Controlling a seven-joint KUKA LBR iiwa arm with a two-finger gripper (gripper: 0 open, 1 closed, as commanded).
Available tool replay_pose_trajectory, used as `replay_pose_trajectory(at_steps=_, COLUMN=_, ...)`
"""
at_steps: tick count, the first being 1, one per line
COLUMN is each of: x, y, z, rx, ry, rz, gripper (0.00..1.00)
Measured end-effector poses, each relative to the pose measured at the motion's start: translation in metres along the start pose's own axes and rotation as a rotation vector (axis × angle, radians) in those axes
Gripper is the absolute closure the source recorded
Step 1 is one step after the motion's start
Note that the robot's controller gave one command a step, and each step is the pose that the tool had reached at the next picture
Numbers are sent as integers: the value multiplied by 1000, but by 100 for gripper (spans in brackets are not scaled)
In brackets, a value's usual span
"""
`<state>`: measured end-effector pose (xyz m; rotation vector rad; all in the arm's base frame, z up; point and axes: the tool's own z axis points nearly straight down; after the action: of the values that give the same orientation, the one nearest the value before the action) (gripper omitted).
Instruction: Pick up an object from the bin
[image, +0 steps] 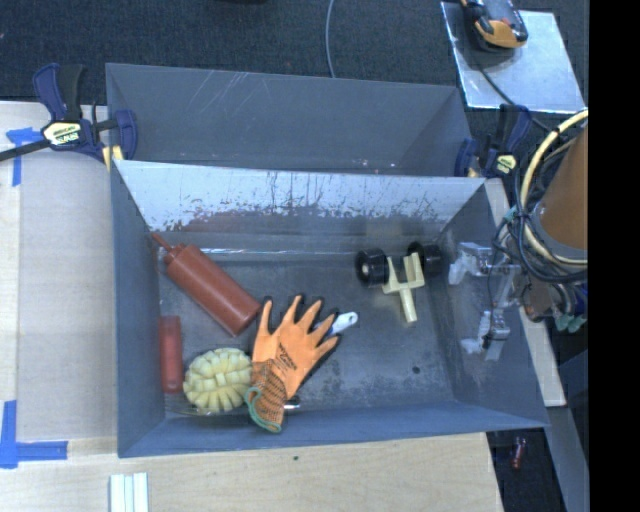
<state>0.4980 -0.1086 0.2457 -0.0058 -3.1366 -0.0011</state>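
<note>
Gripper (482, 302) noted by the right wall of the bin (300, 130); jaw state cannot be told. Nearest thing: cream T-piece (406, 285) laid against a black roller (374, 266), just left. Glove (290, 350), brown bottle (210, 290) and yellow brush (220, 378) grouped far left.

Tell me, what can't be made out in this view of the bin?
Yellow bristly thing, camera view: its right side lies under the cuff of the orange glove.
Small white piece by the glove: too small to identify.
Gripper at the bin right wall: its arm is cut off by the picture's edge.
</note>
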Motion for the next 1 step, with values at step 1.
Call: replay_pose_trajectory(at_steps=1, x=-2, y=1, z=-4, rx=2, ry=-9, rz=-4, gripper=0)
